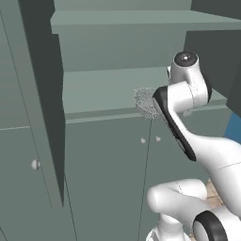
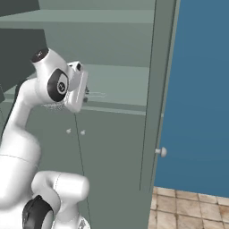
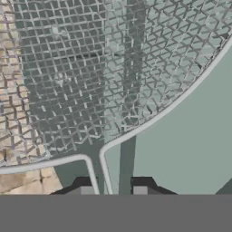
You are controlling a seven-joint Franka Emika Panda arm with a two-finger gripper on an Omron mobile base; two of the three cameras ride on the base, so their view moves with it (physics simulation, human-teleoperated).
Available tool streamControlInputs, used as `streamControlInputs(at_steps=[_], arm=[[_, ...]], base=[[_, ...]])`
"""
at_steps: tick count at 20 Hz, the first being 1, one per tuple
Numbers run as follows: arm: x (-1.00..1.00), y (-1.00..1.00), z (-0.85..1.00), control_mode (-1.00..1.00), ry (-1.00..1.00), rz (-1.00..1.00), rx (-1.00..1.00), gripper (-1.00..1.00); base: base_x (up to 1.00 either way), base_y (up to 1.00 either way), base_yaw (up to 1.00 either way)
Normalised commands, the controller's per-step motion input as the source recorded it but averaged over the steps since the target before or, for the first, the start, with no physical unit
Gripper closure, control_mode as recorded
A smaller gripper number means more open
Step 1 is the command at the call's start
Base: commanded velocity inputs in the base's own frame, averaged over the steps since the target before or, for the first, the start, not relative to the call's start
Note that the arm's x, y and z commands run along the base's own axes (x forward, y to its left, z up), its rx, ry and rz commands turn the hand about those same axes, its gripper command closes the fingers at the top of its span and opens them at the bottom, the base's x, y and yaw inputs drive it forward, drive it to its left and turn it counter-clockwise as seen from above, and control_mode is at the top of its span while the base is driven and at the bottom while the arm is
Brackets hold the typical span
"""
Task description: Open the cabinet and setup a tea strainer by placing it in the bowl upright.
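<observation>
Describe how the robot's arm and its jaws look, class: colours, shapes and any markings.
The arm is glossy white, built of rounded tubular links, with dark caps and rings at the joints and a dark stripe along one link. The hand is a white block. The gripper ends in two small dark, squarish tips with paler faces. No cables or lettering show.

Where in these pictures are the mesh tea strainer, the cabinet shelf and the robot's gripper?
tea strainer (image 1: 143, 101): left base view, on its mesh side.
cabinet shelf (image 1: 101, 92): left base view, on its bare top.
gripper (image 3: 111, 190): hand view, between the fingertips, at the strainer's wire handle.
</observation>
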Motion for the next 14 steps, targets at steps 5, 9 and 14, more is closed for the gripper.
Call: streamControlInputs(at_steps=[5,9,14], arm=[[-0.51,0.03,0.02,-1.00,0.20,0.00,-0.01,1.00],[-0.63,0.09,-0.05,-1.00,0.01,0.00,-0.09,1.00],[-0.57,0.07,-0.01,-1.00,0.00,0.00,-0.06,1.00]], base=[[0.00,0.00,0.00],[0.00,0.00,0.00],[0.00,0.00,0.00]])
